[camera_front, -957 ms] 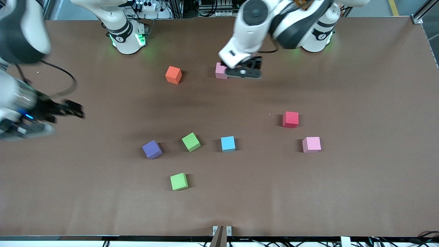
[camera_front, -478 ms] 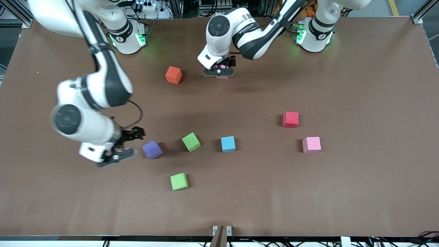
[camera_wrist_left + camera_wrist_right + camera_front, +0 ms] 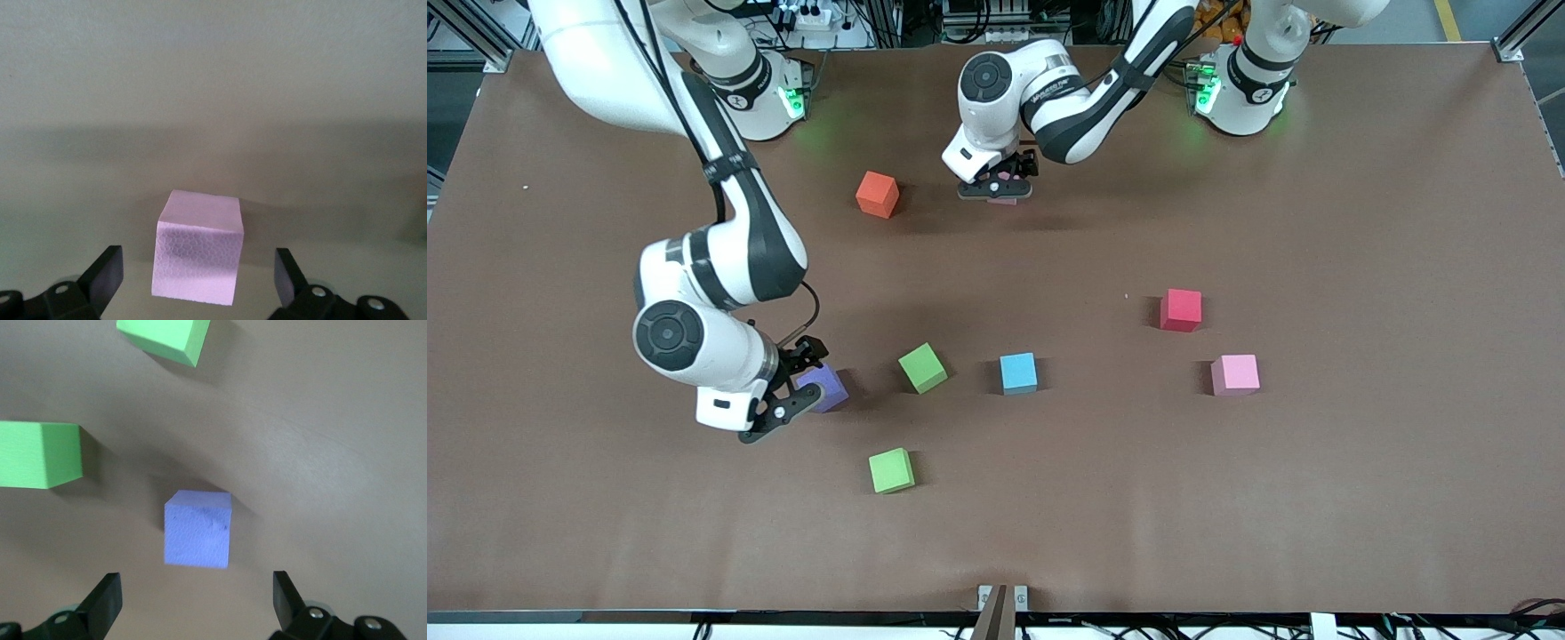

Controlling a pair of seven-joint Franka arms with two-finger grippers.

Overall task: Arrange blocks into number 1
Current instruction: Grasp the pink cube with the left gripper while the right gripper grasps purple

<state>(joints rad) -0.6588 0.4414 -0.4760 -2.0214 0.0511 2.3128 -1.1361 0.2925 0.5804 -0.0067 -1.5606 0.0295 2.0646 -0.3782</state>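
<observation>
1. On the brown worktop [image 3: 1360, 498] the eight blocks lie scattered, none yet lined up into a digit.
2. The left end effector [image 3: 996, 185] hangs low over the pink block [image 3: 199, 247] that lies near the arms' bases, beside the orange block [image 3: 877, 194]; its fingers [image 3: 107, 272] stand wide, one on each side of the cube, touching nothing.
3. The right end effector [image 3: 787, 409] sits over the purple block [image 3: 197, 528], its fingers also spread wide and empty; in the right wrist view the cube lies just ahead of the fingertips rather than between them.
4. The two green blocks [image 3: 922, 367] [image 3: 891, 470], the light blue block [image 3: 1018, 372], the red block [image 3: 1180, 309] and the second pink block [image 3: 1234, 374] rest untouched, well apart from one another.
5. The step in hand looks like a double pick: each arm lowering to grasp its cube.
6. To do it well, the left arm should descend straight, since its cube looks roughly centred, and close on two flat faces.
7. The right arm should first move forward until the purple cube is centred between its fingers, and turn the wrist to match the cube's faces.
8. Foam gives, so a gentle squeeze should do; pinching a corner risks twisting the cube out.
9. The nearby green cube should be kept clear of the right fingers.
</observation>
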